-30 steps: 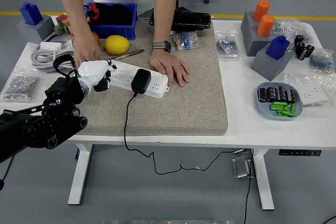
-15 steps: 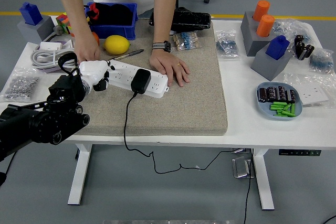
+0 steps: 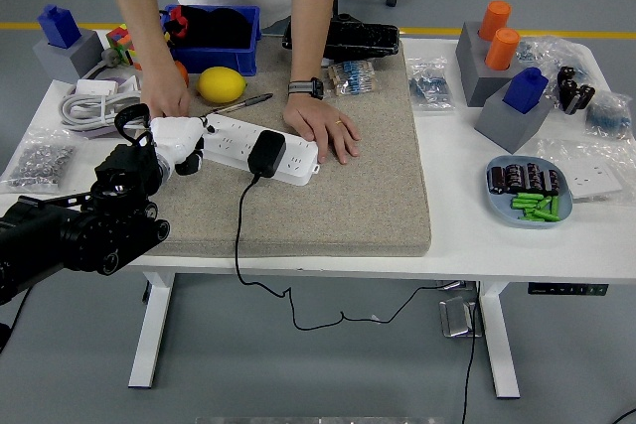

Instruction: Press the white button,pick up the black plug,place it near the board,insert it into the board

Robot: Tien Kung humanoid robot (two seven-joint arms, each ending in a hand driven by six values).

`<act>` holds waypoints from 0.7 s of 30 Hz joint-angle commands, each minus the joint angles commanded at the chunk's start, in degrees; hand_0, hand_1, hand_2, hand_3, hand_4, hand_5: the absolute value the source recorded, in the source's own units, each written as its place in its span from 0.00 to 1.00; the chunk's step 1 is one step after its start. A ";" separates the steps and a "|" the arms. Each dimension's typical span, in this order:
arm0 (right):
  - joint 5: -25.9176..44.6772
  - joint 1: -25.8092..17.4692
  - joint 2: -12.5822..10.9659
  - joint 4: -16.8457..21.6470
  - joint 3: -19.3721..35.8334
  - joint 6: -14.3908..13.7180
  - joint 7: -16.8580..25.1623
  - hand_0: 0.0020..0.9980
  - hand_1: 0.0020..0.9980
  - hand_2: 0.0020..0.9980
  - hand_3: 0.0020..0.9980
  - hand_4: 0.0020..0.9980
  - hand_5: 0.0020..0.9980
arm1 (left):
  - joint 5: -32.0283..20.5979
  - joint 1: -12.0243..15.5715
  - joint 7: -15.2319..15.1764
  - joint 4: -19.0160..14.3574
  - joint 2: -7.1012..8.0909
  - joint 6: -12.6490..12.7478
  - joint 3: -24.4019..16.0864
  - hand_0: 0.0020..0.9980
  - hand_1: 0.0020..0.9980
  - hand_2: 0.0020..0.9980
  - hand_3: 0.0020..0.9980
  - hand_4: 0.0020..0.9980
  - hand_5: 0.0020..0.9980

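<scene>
A white power strip (image 3: 248, 144) lies slanted on the beige mat (image 3: 328, 196). The black plug (image 3: 266, 153) sits in a socket near the strip's middle, and its cord (image 3: 238, 235) runs off the table's front edge. My left hand (image 3: 180, 142), white with dark fingertips, rests at the strip's left end with fingers curled, holding nothing. The white button is hidden under it. A person at the far side has one hand (image 3: 323, 128) flat by the strip's right end. The person's other hand (image 3: 164, 101) is just behind its left end.
A yellow lemon (image 3: 221, 83), a pen (image 3: 241, 103) and a blue bin (image 3: 211, 39) stand behind the strip. A bag of screws (image 3: 38, 164) and a coiled white cable (image 3: 91, 106) lie at the left. A blue plate (image 3: 529, 196) and grey blocks (image 3: 512, 111) are at the right.
My left arm has crept a little to the right and down, bringing the hand closer over the strip's left end. The plug, the strip and the person's hands have stayed put.
</scene>
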 joint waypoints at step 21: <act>-0.13 -0.25 0.23 -0.01 -0.03 0.13 -0.01 0.86 0.73 0.72 0.69 0.86 0.47 | 7.89 1.96 -1.03 -9.23 4.14 1.78 -13.70 0.27 0.10 0.12 0.77 0.00 0.00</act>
